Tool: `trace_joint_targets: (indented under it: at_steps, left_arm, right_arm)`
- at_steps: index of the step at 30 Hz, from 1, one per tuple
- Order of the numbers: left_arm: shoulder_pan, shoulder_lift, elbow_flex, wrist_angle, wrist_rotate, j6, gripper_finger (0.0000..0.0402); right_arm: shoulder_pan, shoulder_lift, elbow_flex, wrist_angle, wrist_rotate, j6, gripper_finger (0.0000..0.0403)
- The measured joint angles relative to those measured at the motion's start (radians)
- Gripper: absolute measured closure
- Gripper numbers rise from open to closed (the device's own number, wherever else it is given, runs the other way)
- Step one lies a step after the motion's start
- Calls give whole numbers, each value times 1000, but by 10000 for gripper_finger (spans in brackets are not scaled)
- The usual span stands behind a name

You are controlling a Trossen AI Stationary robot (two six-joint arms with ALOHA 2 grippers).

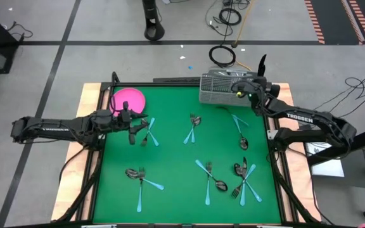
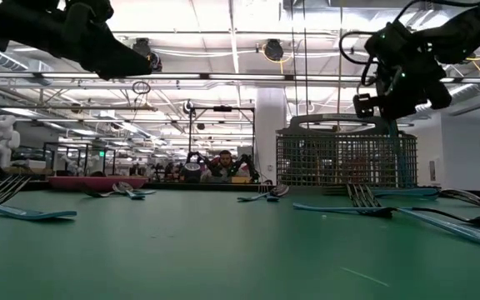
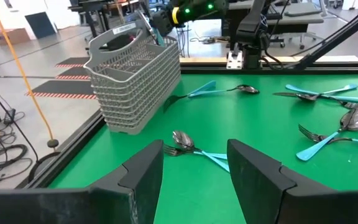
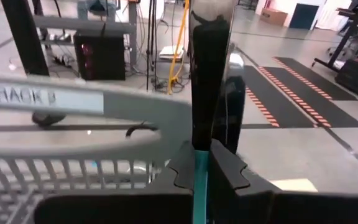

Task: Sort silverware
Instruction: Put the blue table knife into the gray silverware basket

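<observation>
Silverware with light-blue or dark handles lies scattered flat on the green mat [image 1: 189,164]. My left gripper [image 1: 134,131] is open and hovers high over the mat's left part beside a fork-and-spoon pair [image 1: 148,130]. In the left wrist view a spoon and a blue-handled fork [image 3: 188,145] lie just past its open fingers [image 3: 194,165]. My right gripper [image 1: 247,90] is at the right end of the silver wire caddy [image 1: 222,88], near the mat's far edge, and is shut on two utensils [image 4: 209,81]. The low view shows this gripper [image 2: 390,93] just above the caddy's rim [image 2: 344,129]. My right gripper pinches the utensils by their light-blue handles [image 4: 200,177] between the two fingers. The utensils stand upright, their dark ends [image 4: 210,74] rising above the fingers. They are lifted clear of the mat, next to the caddy's rim [image 4: 73,102]; a light-blue handle runs down past the fingers.
A round pink plate [image 1: 129,99] sits at the mat's far left corner, behind my left gripper. Pairs and crossed heaps of forks and spoons lie at mid mat [image 1: 192,126], near left [image 1: 141,179] and near right [image 1: 243,180]. Bare green mat shows between them.
</observation>
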Motion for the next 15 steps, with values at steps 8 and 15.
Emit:
trace_joint_targets:
  at_steps: [8, 15]
  left_arm:
    - [-1, 0, 0, 13, 13, 0, 221]
    - [-1, 0, 0, 16, 13, 4, 221]
  right_arm:
    - [13, 0, -5, 2, -71, 38, 354]
    - [14, -6, -5, 1, -77, 17, 290]
